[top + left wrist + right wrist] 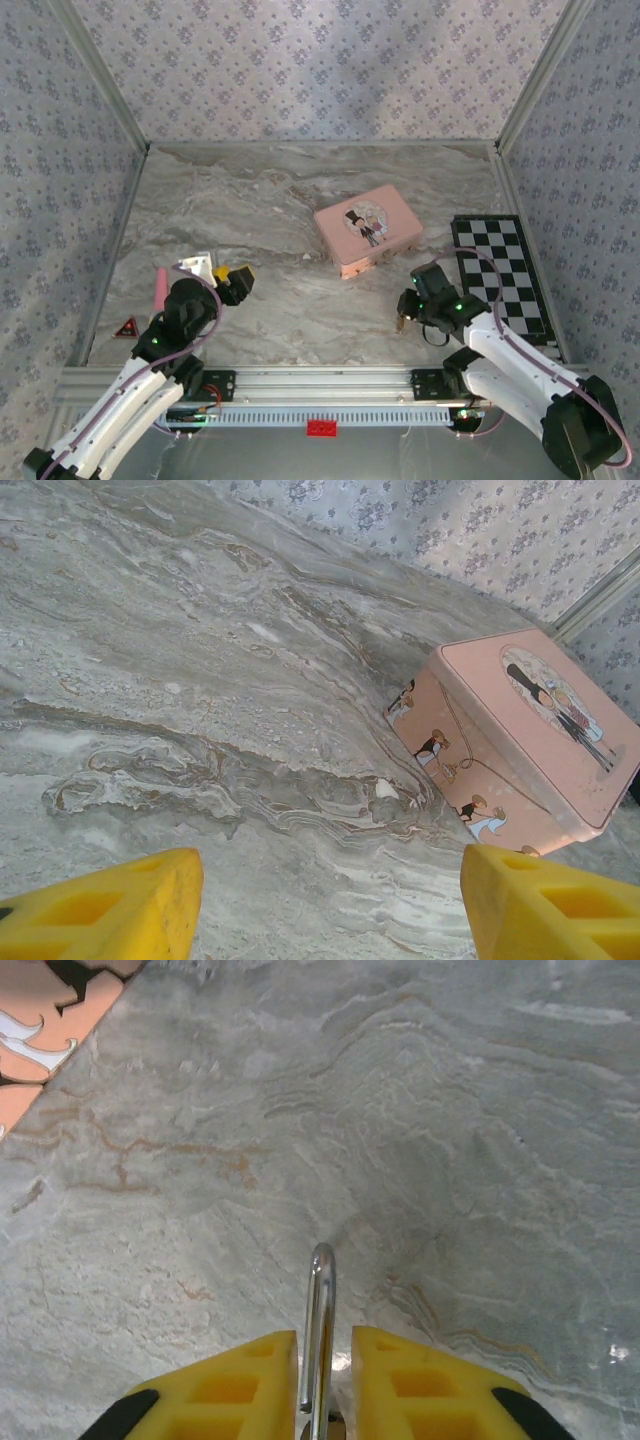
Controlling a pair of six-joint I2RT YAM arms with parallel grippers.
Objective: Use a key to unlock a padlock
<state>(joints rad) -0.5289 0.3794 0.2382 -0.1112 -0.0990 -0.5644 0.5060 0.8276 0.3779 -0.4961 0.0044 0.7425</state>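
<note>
"At the near right of the table (280,200), what has that arm got?"

"The right gripper (323,1336) is slightly open around the padlock (321,1295). Its yellow fingers (250,1385) are just clear of the thin silver shackle, which stands up between them in the wrist view. A sliver of brass shows at the very bottom, under the fingers."

"Where does that put the lock on the table?"

"Nearer the arms than the pink tin (530,730) and to the left of the checkered board (500,270). From above it is just a small gold spot under the gripper. I cannot tell whether it touches the marble."

"And the tin, anything in it?"

"Its lid is on, flush all round, so what it holds is hidden. It lies flat with the cartoon couple facing up, and more small figures run along its side wall."

"The other arm?"

"The left gripper (330,870) is spread wide with only bare marble between its fingers. It points toward the tin, well apart from it."

"Anything else on that side?"

"A pink stick (159,287) and a red triangle (126,327) lie near the left edge."
</note>
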